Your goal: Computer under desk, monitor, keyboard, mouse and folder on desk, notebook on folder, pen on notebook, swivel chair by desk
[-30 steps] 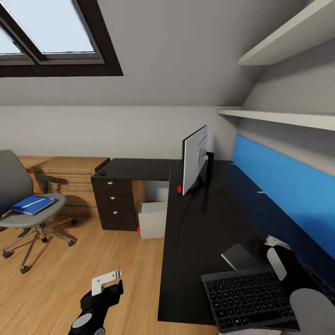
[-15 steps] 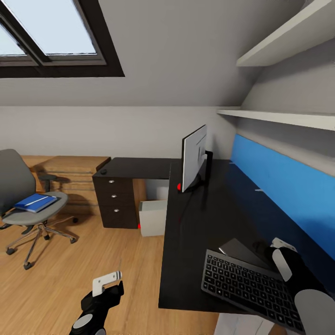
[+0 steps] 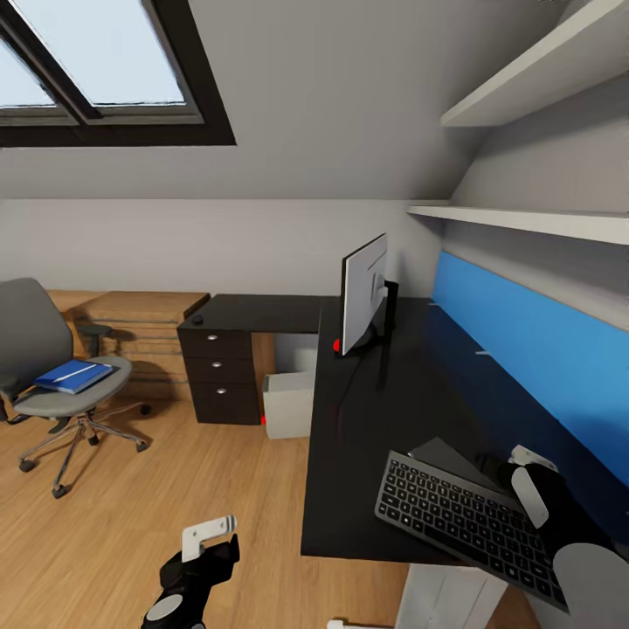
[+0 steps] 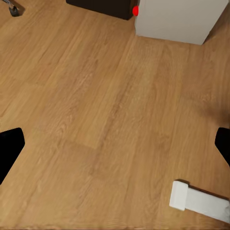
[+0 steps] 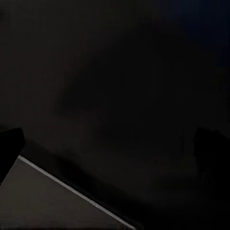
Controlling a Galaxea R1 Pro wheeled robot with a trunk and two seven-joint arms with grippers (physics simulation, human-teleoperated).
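The keyboard [image 3: 459, 515] lies slanted at the near end of the black desk [image 3: 376, 419], one corner past the front edge. My right gripper [image 3: 517, 467] is over its far edge, fingers spread wide in the right wrist view. Beside it lies the grey notebook [image 3: 444, 457] [image 5: 48, 201]. The monitor [image 3: 365, 293] stands further along the desk, and the mouse [image 3: 197, 320] rests above the drawers. Under the desk sits the computer [image 3: 288, 404] [image 4: 177, 19]. The blue folder [image 3: 73, 376] lies on the swivel chair [image 3: 44, 349]. My left gripper [image 3: 208, 542] [image 4: 115, 143] hangs open over the floor.
A blue wall panel [image 3: 542, 349] and white shelves [image 3: 524, 218] border the desk's right side. The dark drawer unit [image 3: 223, 376] stands beside the computer, with a light wooden dresser [image 3: 140, 328] behind the chair. The foot of the desk's white leg rests on the wood floor [image 3: 131, 507].
The keyboard has turned from square with the desk edge to slanted, mostly within the first half second. The whole view has shifted a little. The left arm keeps its pose.
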